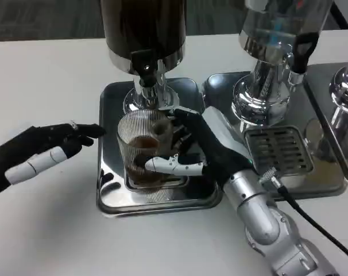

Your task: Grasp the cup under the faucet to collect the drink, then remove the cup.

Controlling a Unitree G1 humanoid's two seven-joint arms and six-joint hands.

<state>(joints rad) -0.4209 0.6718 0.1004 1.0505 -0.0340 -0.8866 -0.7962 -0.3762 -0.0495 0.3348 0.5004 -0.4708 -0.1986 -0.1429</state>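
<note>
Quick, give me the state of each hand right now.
Left hand: holds nothing, fingers stretched out over the table, left of the tray.
Right hand: grips the ribbed glass cup under the dark dispenser's faucet.

The cup (142, 146) is clear ribbed glass with brown drink inside; the tray (113, 190) is shiny silver, the table (47, 75) white.

Ribbed clear cup (144, 146) — upright, some brown drink inside — under the faucet (146, 86)
</note>
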